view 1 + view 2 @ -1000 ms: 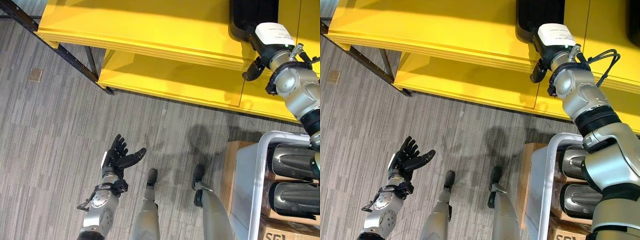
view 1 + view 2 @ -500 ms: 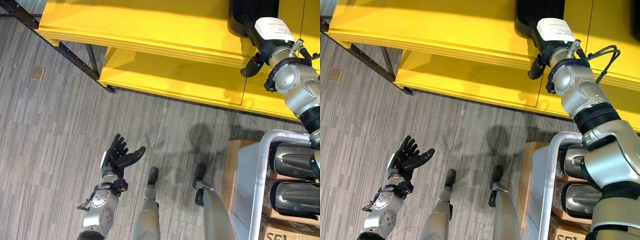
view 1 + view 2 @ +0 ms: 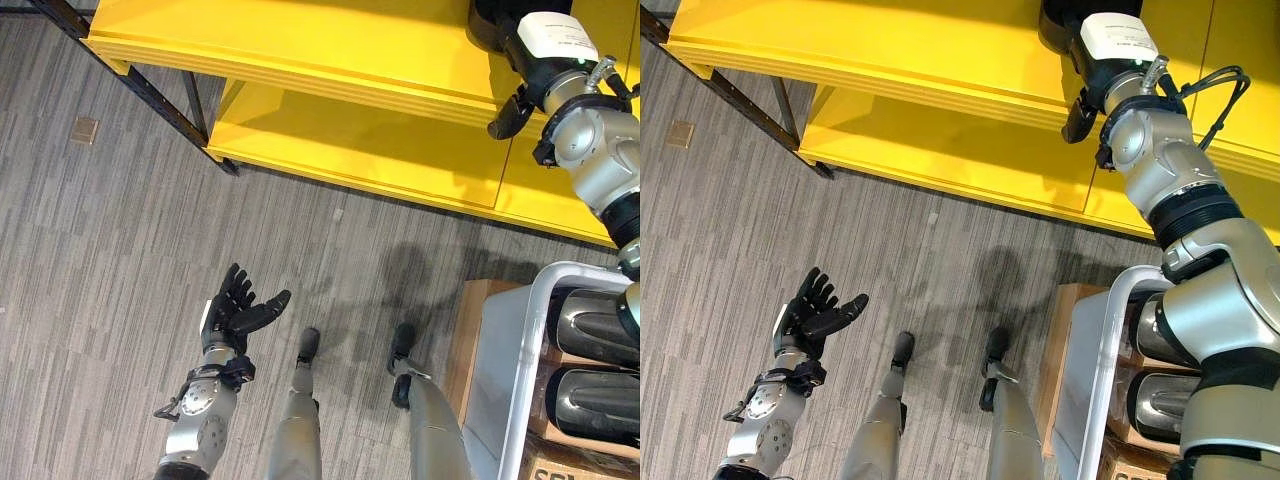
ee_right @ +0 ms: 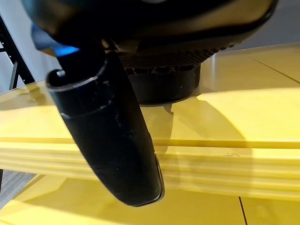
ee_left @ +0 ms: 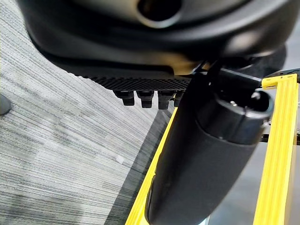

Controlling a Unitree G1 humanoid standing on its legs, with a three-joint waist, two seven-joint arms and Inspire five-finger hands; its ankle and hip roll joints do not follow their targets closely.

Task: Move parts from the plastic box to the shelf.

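I see the right hand [image 3: 520,70] reaching onto the yellow shelf [image 3: 330,50] against a dark part [image 3: 1065,20], finger state undeterminable, the left hand [image 3: 235,312] spread empty above the floor [image 3: 100,250], and two more parts [image 3: 590,365] in the plastic box [image 3: 515,350].

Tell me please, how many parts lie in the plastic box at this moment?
2 show: one dark part toward the shelf side of the plastic box, the second part just behind it, nearer the robot. The arm and the picture's edge cover some of the box, so more may be hidden.
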